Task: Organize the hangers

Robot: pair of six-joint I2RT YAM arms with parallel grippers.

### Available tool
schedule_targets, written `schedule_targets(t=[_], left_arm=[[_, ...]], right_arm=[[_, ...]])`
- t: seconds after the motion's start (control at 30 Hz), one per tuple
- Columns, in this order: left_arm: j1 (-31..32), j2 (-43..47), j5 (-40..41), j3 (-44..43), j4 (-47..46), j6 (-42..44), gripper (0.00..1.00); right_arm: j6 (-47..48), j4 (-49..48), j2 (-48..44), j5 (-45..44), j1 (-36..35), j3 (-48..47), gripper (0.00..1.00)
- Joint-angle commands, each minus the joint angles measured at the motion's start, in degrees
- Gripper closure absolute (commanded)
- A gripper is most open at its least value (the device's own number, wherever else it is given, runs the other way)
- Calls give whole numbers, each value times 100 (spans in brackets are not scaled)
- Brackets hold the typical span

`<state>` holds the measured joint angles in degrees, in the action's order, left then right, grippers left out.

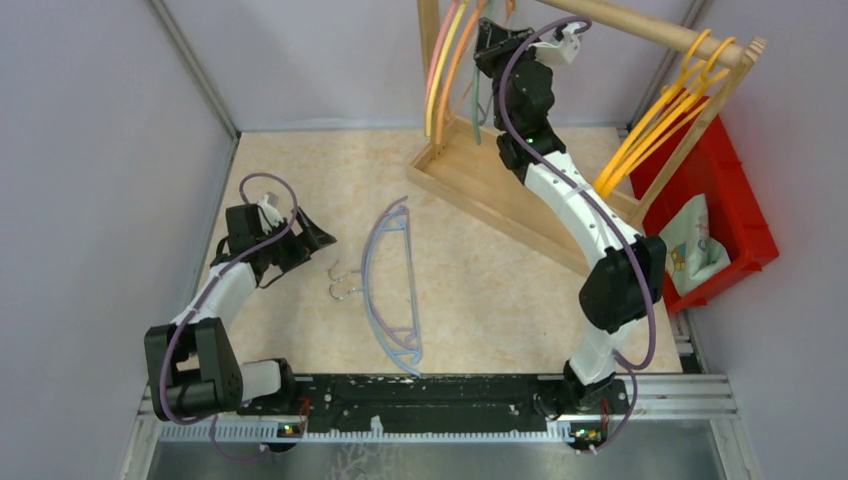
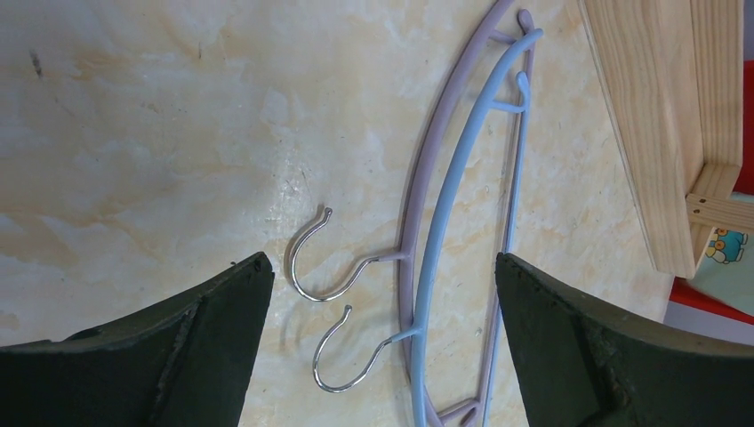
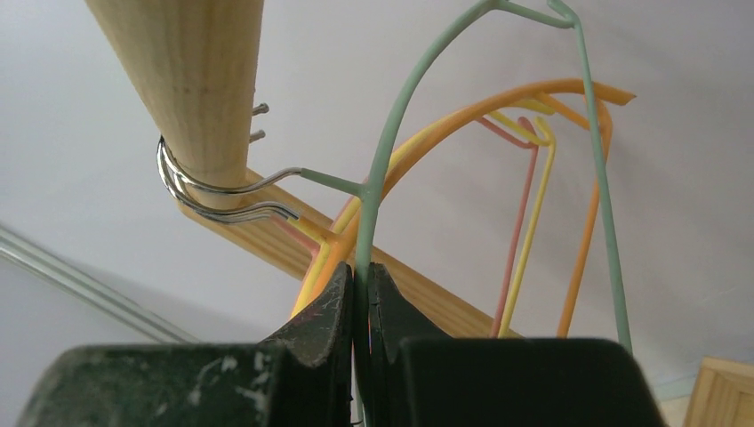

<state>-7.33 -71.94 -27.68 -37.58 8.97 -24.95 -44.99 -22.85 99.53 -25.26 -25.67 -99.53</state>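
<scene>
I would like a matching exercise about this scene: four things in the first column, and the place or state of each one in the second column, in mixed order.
Column 1
1. thin green plastic-coated hanger
2. thin light-blue plastic-coated hanger
3. left gripper
4. red plastic bin

Column 2
A. fingers wide open, holding nothing
B. standing right of the wooden rack
C. pinched between the fingers of the right gripper
D. lying flat on the beige table

Pairs: 1-C, 2-D, 3-A, 4-B
</scene>
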Motion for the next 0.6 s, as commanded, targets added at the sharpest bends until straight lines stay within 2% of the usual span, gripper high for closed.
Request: schedule_targets(t=[0.0, 0.3, 0.47, 0.57], left_arm=[[-68, -30, 26, -153, -70, 116, 1], [-179, 6, 78, -140, -36, 115, 1], [-210, 38, 79, -107, -26, 111, 0], [-219, 41, 66, -87, -30, 111, 0]], right_arm=[[-123, 561, 401, 87, -2, -415, 100], [-159, 1031, 1106, 315, -43, -1160, 100], [-317, 1070, 964, 139, -43, -885, 100], [-413, 1069, 695, -92, -43, -534, 77]])
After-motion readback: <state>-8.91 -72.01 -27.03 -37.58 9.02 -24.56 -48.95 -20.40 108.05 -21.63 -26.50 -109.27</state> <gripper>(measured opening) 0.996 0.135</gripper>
